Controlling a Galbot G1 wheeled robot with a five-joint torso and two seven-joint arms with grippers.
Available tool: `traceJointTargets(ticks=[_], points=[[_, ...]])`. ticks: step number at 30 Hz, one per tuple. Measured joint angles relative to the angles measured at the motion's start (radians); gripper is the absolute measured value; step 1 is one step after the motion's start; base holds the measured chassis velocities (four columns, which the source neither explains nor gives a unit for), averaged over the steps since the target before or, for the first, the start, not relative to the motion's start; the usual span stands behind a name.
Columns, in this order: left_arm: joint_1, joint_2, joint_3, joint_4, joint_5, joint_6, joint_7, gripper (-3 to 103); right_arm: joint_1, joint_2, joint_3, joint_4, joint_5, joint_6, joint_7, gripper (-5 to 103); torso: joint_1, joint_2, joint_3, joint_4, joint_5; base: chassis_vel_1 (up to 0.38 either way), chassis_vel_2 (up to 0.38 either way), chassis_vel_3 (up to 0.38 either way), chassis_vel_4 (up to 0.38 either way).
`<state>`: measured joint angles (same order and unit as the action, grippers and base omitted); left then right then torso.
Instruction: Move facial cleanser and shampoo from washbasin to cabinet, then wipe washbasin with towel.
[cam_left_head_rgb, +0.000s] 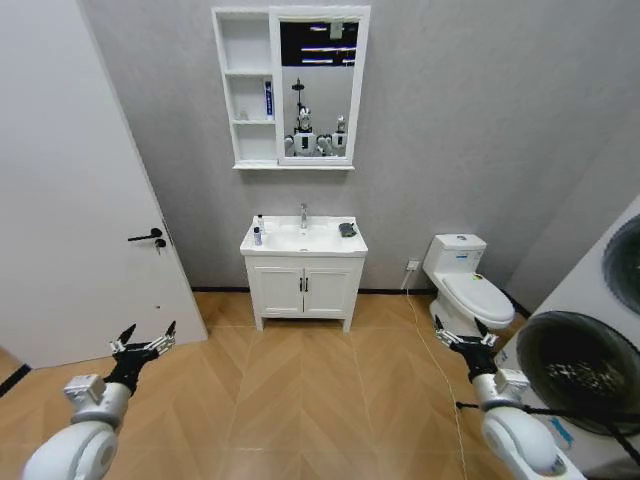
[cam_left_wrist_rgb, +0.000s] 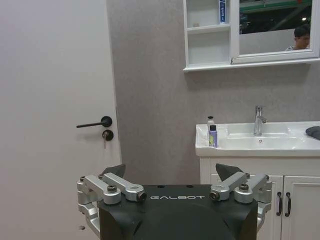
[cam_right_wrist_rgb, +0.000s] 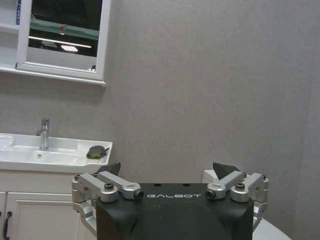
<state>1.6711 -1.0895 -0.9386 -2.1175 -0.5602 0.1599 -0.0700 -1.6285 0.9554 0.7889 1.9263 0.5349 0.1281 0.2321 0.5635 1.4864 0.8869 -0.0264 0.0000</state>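
One dark towel (cam_left_head_rgb: 347, 229) lies crumpled on white washbasin (cam_left_head_rgb: 300, 243).

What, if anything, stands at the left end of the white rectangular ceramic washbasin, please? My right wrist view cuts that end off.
Observer: Two small bottles stand close together on the left end of the washbasin, left of the chrome tap.
Operator: Thank you. Where is the left gripper?
Observer: The left gripper is open and hangs low over the wooden floor, well short of the basin, beside the white door.
Operator: And what lies to the robot's right?
Observer: A white front-loading machine with a dark round door stands just to the right of the open right gripper.
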Motion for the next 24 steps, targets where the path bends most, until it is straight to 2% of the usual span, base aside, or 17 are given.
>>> traceJointTargets(ticks=[4, 5, 11, 14, 16, 24], points=[[0.008, -0.005, 0.0, -0.003, 0.008, 0.0, -0.001, 99, -0.045, 0.013, 0.048, -0.008, 0.021, 0.024, -0.035, 100, 0.0, 0.0, 0.0, -0.0004, -0.0001, 0.0, 0.0, 0.0, 0.0], [0.011, -0.006, 0.0, -0.003, 0.01, 0.0, -0.001, 96, -0.048, 0.016, 0.053, -0.013, 0.022, 0.029, -0.039, 100, 0.0, 0.0, 0.0, -0.0004, 0.0, 0.0, 0.0, 0.0, 0.0], [0.025, -0.009, -0.002, -0.01, 0.011, 0.0, -0.003, 99, -0.032, 0.016, 0.062, -0.046, 0.03, 0.038, -0.045, 100, 0.0, 0.0, 0.0, 0.0, 0.0001, 0.0, 0.0, 0.0, 0.0], [0.025, -0.009, 0.005, -0.006, 0.012, 0.0, -0.004, 102, -0.014, 0.008, 0.053, -0.052, 0.031, 0.037, -0.045, 100, 0.0, 0.0, 0.0, -0.0002, -0.0002, 0.0, 0.0, 0.0, 0.0], [0.025, -0.008, 0.008, -0.006, 0.012, 0.001, -0.006, 96, 0.015, 0.004, 0.034, -0.054, 0.031, 0.028, -0.041, 100, 0.0, 0.0, 0.0, 0.0, 0.0001, 0.0, 0.0, 0.0, 0.0], [0.016, -0.012, 0.016, -0.006, 0.012, 0.002, -0.007, 99, 0.063, -0.007, -0.02, -0.055, 0.018, 0.006, -0.029, 100, 0.0, 0.0, 0.0, 0.0, 0.0, 0.0, 0.0, 0.0, 0.0]])
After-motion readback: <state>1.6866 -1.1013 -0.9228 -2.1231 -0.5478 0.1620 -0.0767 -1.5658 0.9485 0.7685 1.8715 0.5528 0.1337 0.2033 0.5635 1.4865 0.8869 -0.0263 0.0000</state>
